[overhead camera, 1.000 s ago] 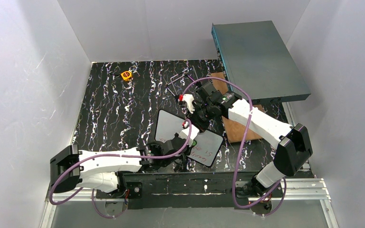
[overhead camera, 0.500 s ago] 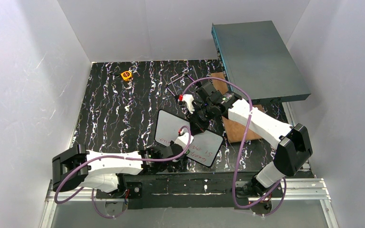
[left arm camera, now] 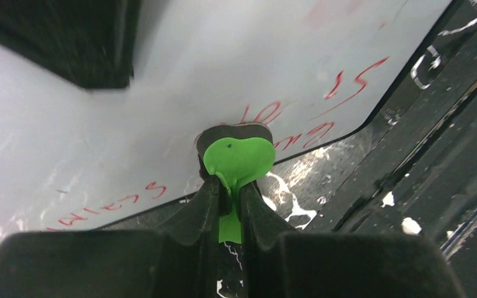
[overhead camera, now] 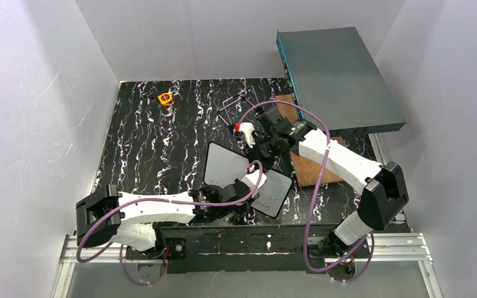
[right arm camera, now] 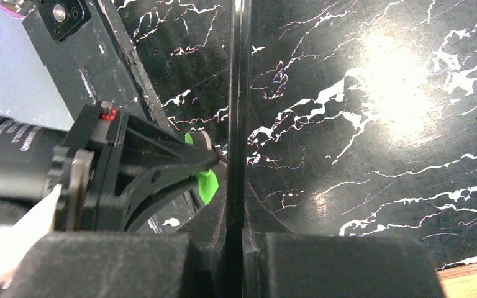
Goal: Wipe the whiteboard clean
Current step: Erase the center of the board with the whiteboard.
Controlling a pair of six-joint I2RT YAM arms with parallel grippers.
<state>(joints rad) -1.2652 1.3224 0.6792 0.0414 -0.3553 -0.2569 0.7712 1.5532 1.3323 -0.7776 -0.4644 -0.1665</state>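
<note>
With the right gripper [right arm camera: 236, 198] clamped on the far edge of the whiteboard [overhead camera: 227, 164] at the near middle of the table [overhead camera: 143, 136], and the left gripper [left arm camera: 230, 192] clamped on a green eraser [left arm camera: 237, 160] touching it, a hard wipe may twist the board loose.

The left arm [overhead camera: 155, 208] lies low along the near edge and reaches rightward from its base, its forearm close to level. The left gripper [left arm camera: 230, 189] has its jaws closed on the stem of a green eraser [left arm camera: 237, 158], the fingers nearly meeting.

The right arm [overhead camera: 341, 161] has its elbow raised at the right side. Its forearm runs back toward the centre and its wrist is bent downward. The right gripper [right arm camera: 236, 211] has its jaws closed on the thin black edge of the whiteboard [right arm camera: 239, 93], one finger on each side.

In the right wrist view, the left gripper's fingers come in from the left, just beside the right gripper's fingers.
</note>
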